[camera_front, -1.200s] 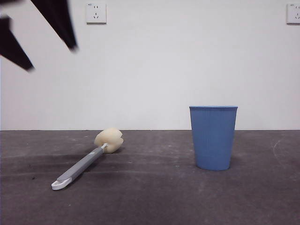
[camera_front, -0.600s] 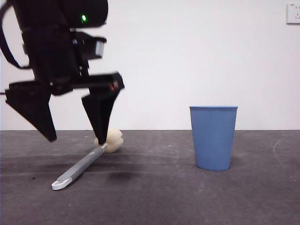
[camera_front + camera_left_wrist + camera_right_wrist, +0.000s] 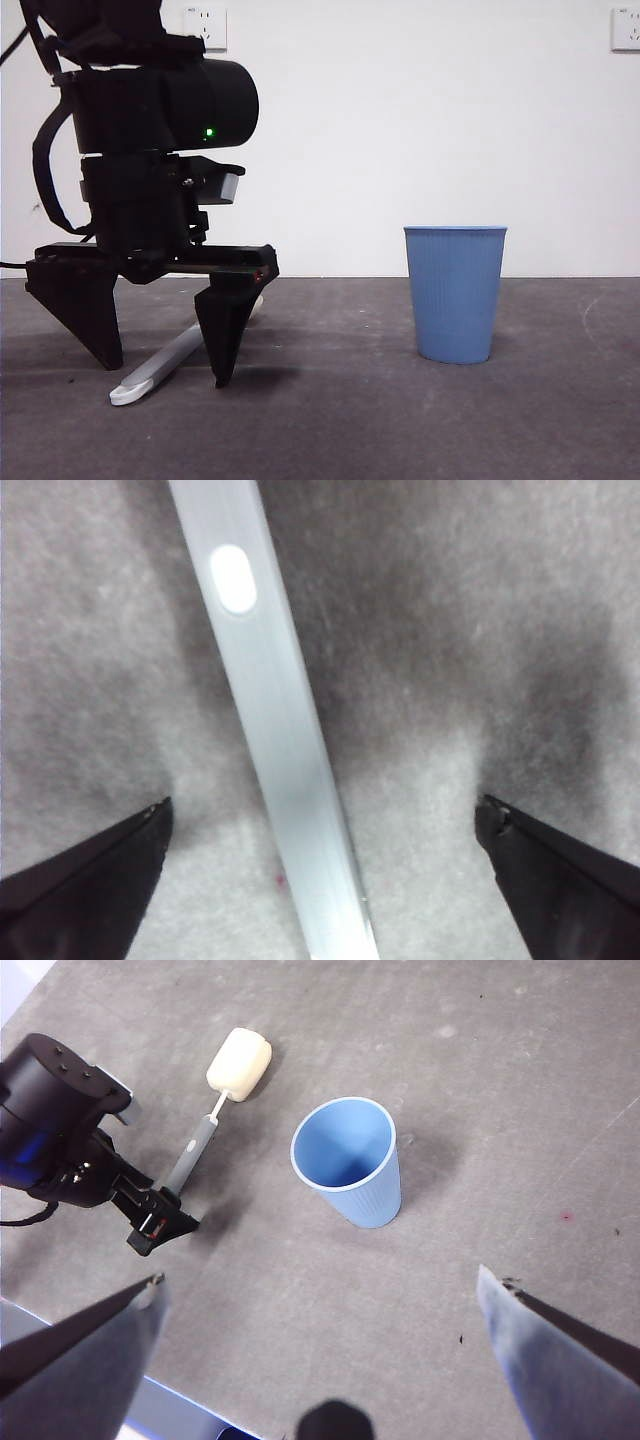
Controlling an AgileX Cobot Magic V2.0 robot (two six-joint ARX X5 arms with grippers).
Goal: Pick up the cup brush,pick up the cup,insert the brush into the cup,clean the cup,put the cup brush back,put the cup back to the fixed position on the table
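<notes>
Cup brush [image 3: 158, 368], a long tool with a slim grey handle, a white looped tip and a rounded cream-yellow sponge head, lies flat on the dark grey, scuffed matte tabletop [image 3: 350, 430] at the left of the front view, its white tip nearest the camera and its head hidden behind the arm. Left end effector [image 3: 155, 345], black with a green indicator light on its housing, stands low over the handle with its two jaws spread wide, one on each side of the handle and neither touching it; the left wrist view shows the grey handle [image 3: 285, 750] running between the two jaw tips. To the right, well apart from the brush, the blue ribbed plastic cup [image 3: 455, 293] stands upright and empty on the tabletop. Right end effector [image 3: 320, 1350] is held off to the side, outside the front view, jaws spread wide, holding nothing.
</notes>
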